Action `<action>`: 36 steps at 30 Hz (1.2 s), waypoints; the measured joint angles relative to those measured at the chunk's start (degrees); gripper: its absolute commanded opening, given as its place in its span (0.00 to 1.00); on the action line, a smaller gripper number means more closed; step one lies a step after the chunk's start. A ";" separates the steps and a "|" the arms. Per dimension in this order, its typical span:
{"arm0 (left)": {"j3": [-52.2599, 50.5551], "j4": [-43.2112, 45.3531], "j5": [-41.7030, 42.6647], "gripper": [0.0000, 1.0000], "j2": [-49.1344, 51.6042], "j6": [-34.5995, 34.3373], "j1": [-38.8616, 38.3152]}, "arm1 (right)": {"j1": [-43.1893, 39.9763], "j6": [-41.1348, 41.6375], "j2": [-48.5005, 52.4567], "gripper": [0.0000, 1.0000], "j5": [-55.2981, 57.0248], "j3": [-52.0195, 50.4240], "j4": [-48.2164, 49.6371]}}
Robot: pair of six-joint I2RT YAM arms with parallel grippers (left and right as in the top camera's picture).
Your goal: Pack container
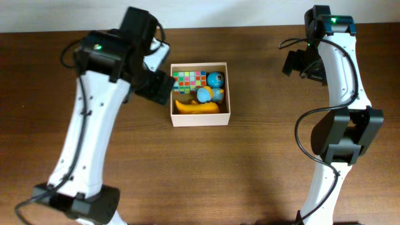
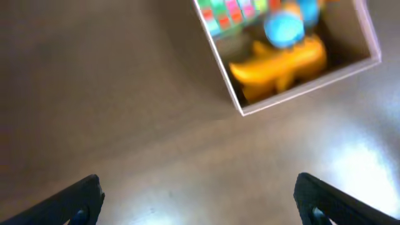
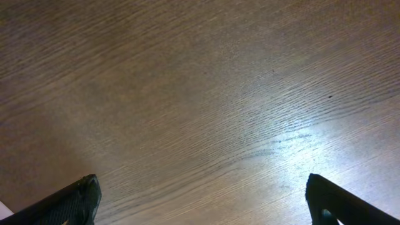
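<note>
A: Looking at the container point(image 1: 200, 119), I see it in the middle of the table point(image 1: 262, 175), with a colourful cube point(image 1: 189, 80), a blue toy point(image 1: 214, 86) and a yellow toy point(image 1: 196, 107) inside.

B: Both grippers are spread wide and hold nothing. The left gripper point(image 2: 200, 203) hangs much higher than the container's wall (the right gripper point(image 3: 200, 200) is well apart), so I think a careless swing would clear the container.

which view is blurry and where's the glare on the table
left wrist: motion-blurred, the container and its toys smeared, glare on the table lower right; right wrist: sharp wood grain, bright glare patch right of centre; overhead: sharp and evenly lit, no glare
</note>
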 measured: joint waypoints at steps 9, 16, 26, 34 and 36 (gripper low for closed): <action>-17.25 25.09 3.02 0.99 -26.16 -0.02 7.96 | 0.00 0.00 0.00 0.99 0.00 0.00 0.02; -45.86 50.47 9.25 0.99 -46.84 -0.02 14.19 | 0.00 -0.04 0.00 0.99 -0.02 0.00 0.00; -85.35 80.30 14.03 0.99 -70.95 0.39 16.68 | 0.00 -0.02 0.00 0.99 -0.02 0.00 0.00; -107.40 93.48 14.69 0.99 -85.74 2.43 16.68 | 0.00 -0.04 0.00 0.99 0.00 0.00 0.00; -111.08 94.75 14.69 0.99 -88.50 2.67 16.68 | 0.00 -0.02 0.00 0.99 -0.02 0.00 0.00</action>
